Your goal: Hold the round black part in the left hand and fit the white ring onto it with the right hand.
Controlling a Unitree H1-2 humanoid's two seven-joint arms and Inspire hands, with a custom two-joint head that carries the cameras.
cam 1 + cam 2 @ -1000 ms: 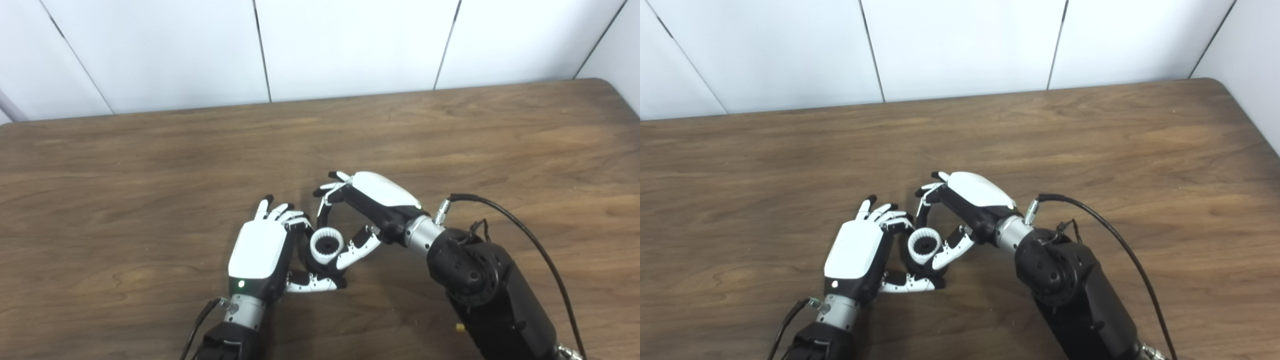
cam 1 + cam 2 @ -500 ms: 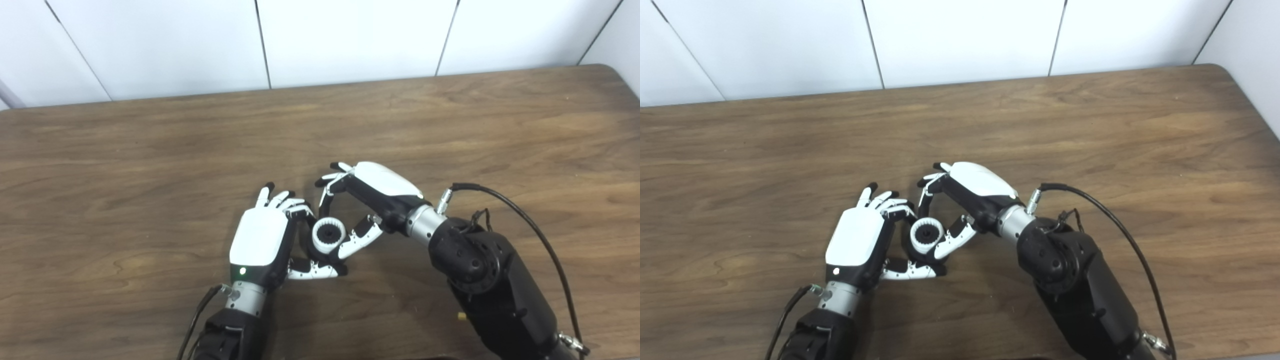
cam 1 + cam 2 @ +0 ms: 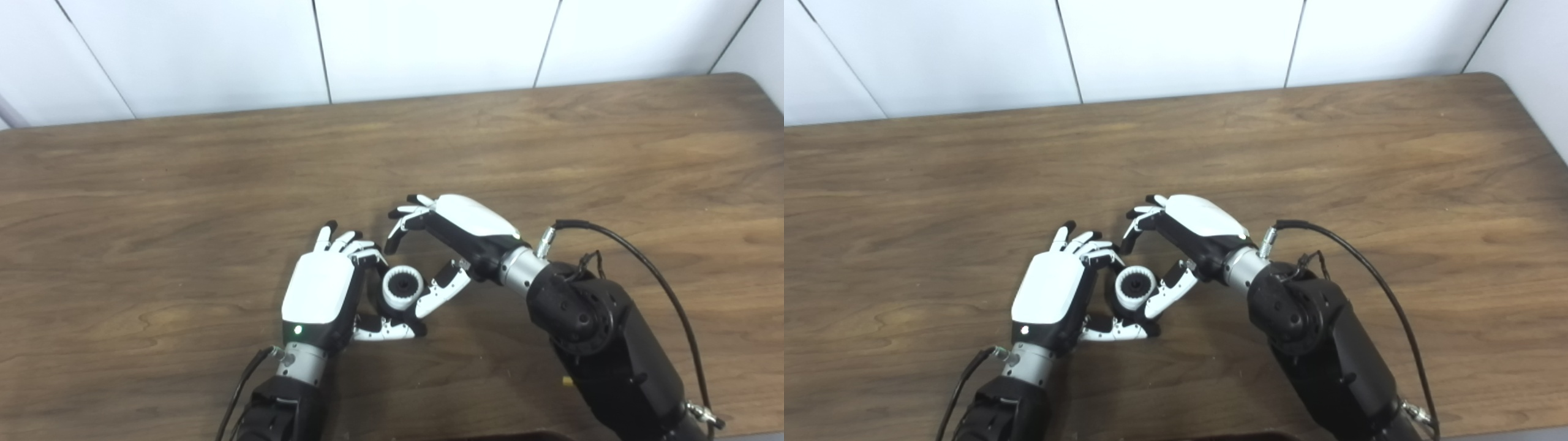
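Note:
The white ring point(image 3: 394, 297) has a toothed rim and sits around the round black part point(image 3: 402, 285), just above the table in the lower middle. My left hand point(image 3: 318, 295) is shut on the black part, with its fingers curled over the far side and its thumb point(image 3: 384, 332) underneath. My right hand point(image 3: 454, 234) is open just right of the ring. Its fingers point(image 3: 401, 223) are curled above and behind the ring, apart from it. Its thumb point(image 3: 442, 290) lies against the ring's right side. The ring also shows in the right eye view point(image 3: 1126, 297).
The brown wooden table point(image 3: 184, 184) runs to a white panelled wall at the back. Its right corner point(image 3: 744, 82) is rounded. A black cable point(image 3: 637, 275) loops off my right wrist.
The camera has tilted down, so the whole picture has shifted up. My right hand's fingers have lifted back from the ring. The left hand still holds the part with the ring.

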